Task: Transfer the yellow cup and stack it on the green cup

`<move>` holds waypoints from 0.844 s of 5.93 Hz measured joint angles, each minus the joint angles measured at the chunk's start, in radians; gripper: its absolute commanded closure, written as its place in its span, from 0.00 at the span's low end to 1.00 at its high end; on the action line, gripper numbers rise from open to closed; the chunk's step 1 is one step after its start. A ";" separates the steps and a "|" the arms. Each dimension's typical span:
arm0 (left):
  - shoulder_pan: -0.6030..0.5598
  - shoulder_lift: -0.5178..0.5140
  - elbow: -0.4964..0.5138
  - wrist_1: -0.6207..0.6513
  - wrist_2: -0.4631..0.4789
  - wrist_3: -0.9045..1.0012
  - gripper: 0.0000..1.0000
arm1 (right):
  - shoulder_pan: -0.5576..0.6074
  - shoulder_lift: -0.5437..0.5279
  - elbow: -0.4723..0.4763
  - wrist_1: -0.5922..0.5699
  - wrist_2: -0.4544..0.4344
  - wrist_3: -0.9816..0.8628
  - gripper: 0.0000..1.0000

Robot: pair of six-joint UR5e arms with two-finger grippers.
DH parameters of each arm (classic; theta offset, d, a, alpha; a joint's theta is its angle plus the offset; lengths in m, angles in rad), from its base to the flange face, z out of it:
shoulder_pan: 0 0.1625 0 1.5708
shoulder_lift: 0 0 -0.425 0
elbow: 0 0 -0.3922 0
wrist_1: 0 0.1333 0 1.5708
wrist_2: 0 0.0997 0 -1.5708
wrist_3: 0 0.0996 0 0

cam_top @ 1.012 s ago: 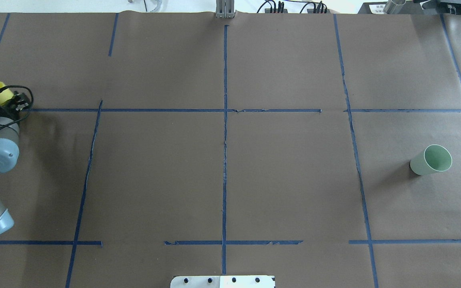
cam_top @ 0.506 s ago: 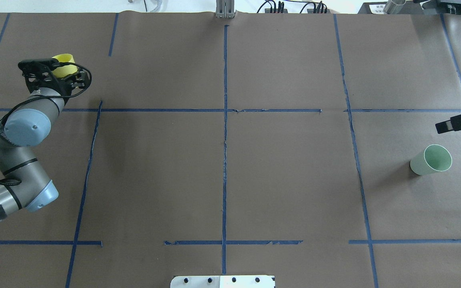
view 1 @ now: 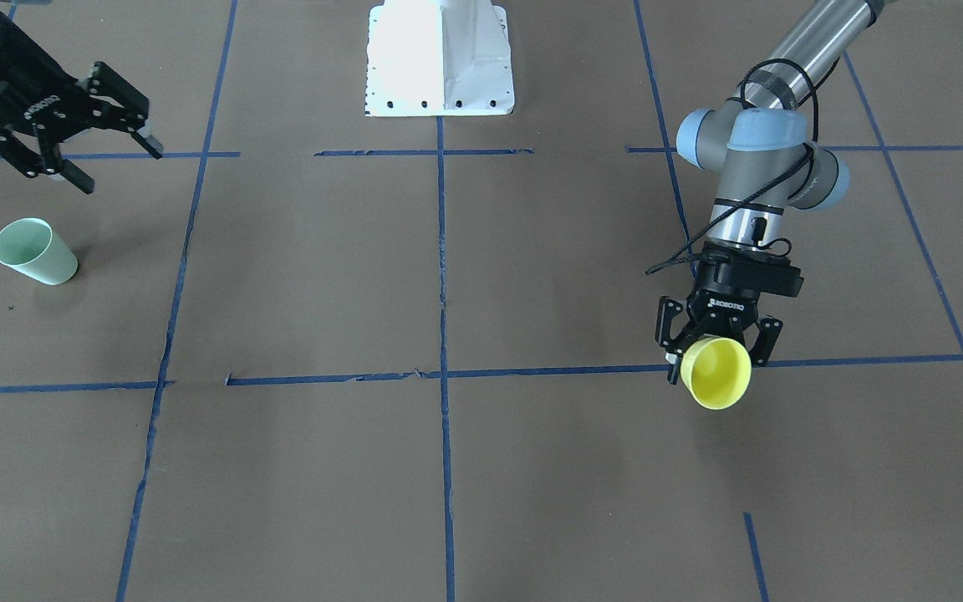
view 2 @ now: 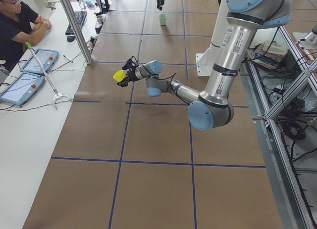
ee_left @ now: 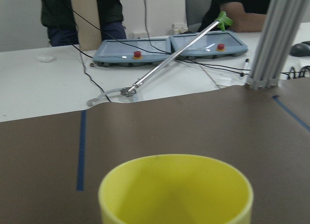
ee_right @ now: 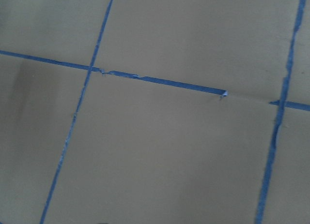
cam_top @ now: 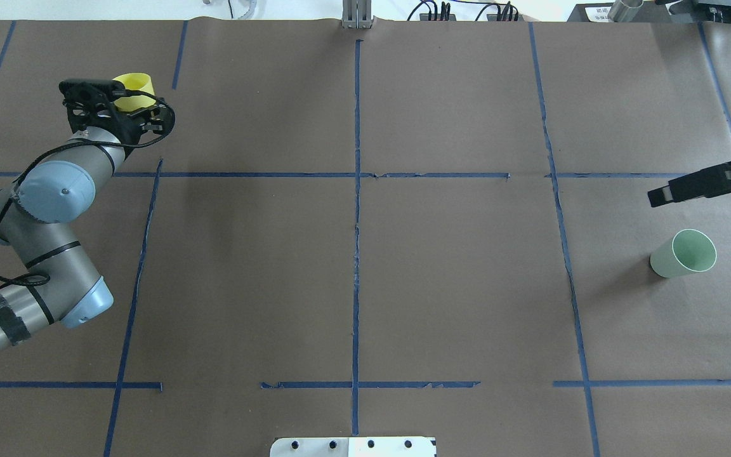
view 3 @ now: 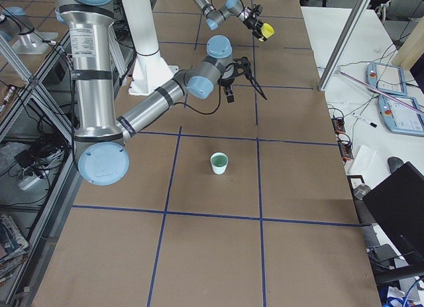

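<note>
My left gripper (view 1: 717, 355) is shut on the yellow cup (view 1: 720, 374) and holds it above the table, tilted, with its mouth facing away from the robot. The yellow cup also shows at far left in the overhead view (cam_top: 134, 84) and fills the bottom of the left wrist view (ee_left: 177, 190). The green cup (view 1: 34, 251) stands upright on the brown table at the robot's right (cam_top: 684, 254). My right gripper (view 1: 116, 167) is open and empty, in the air beside the green cup. One of its fingers (cam_top: 689, 186) shows in the overhead view.
The white robot base plate (view 1: 440, 58) sits at the table's near middle edge. Blue tape lines (cam_top: 356, 190) divide the brown table cover. An aluminium post (ee_left: 276, 40), control tablets (ee_left: 138, 52) and seated operators stand past the far edge.
My left arm has carried the yellow cup right and farther from the robot. My right gripper has come in from the right edge and moved further over the table.
</note>
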 measured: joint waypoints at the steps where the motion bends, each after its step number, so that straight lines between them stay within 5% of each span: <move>1: 0.004 -0.001 -0.041 -0.008 -0.086 0.025 1.00 | -0.058 0.070 -0.018 -0.010 -0.034 0.080 0.00; 3: 0.048 -0.021 -0.124 -0.020 -0.213 0.171 0.99 | -0.139 0.270 -0.091 -0.132 -0.084 0.189 0.00; 5: 0.151 -0.058 -0.146 -0.065 -0.227 0.269 1.00 | -0.194 0.401 -0.166 -0.193 -0.121 0.255 0.00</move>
